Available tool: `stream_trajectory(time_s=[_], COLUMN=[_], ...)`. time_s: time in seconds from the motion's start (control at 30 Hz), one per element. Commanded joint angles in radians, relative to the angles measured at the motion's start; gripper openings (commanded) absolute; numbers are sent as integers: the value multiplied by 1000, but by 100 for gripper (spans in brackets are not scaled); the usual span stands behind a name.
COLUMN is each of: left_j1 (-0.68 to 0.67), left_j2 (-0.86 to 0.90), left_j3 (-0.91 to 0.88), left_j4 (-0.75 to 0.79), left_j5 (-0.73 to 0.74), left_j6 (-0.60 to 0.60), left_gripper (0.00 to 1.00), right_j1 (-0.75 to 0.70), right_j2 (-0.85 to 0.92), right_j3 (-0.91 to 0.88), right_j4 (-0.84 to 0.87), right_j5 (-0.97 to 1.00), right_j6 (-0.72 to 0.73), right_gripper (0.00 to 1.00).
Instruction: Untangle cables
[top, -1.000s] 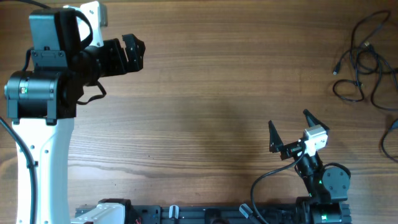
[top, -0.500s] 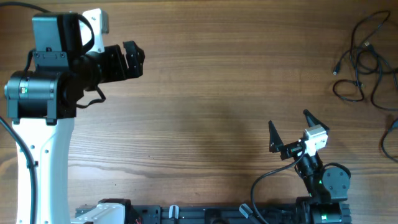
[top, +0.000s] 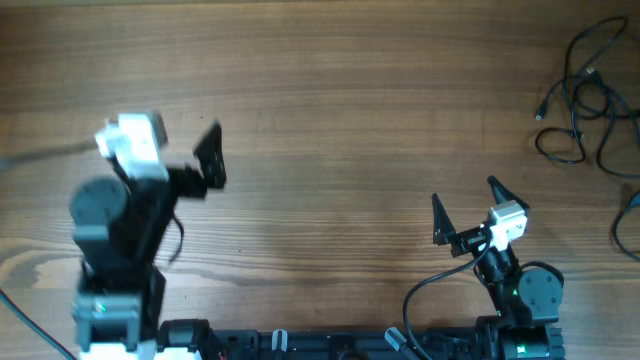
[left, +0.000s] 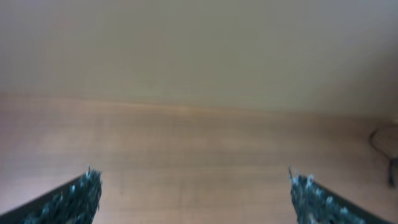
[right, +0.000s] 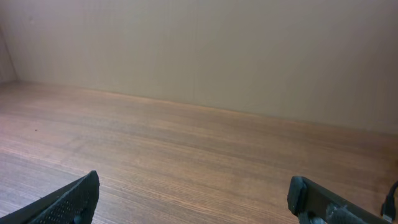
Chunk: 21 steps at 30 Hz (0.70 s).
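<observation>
Reach is our first worry: our left gripper (top: 212, 160) shows blurred at the far left, its fingers (left: 78, 196) spread wide on nothing, well apart from the work. Further along the wooden table (top: 340, 110), our right gripper (top: 464, 195) also stands wide and empty. The cables (top: 585, 100) lie tangled at the far right, partly past the picture's edge. We judge that a left-arm stretch across could strike the right arm, and a pull on one strand could tighten the knot or drag the bundle off.
</observation>
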Motion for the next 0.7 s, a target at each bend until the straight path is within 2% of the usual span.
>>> stream_trajectory(time_s=[0.0,0.1,0.33,0.67], left_j1=[32,58,89,81], left_j2=[-199,-336,-527,-671], left_j3=[-246,-400,-623,-756], left_j4=[127,210,347,336], left_j5=[-9,-9,-18,-32], left_j6=[17,17,17,17], left_gripper=[100,100,100,100], right_j1=[4,4,4,4], right_j2=[-6,-6,-6,-6], right_j3=[-2,-2,-2,-2], right_j4=[4,4,4,4], right_j5=[-5,-5,-5,-5], right_j6=[11,11,11,10], right_gripper=[100,100,100,100])
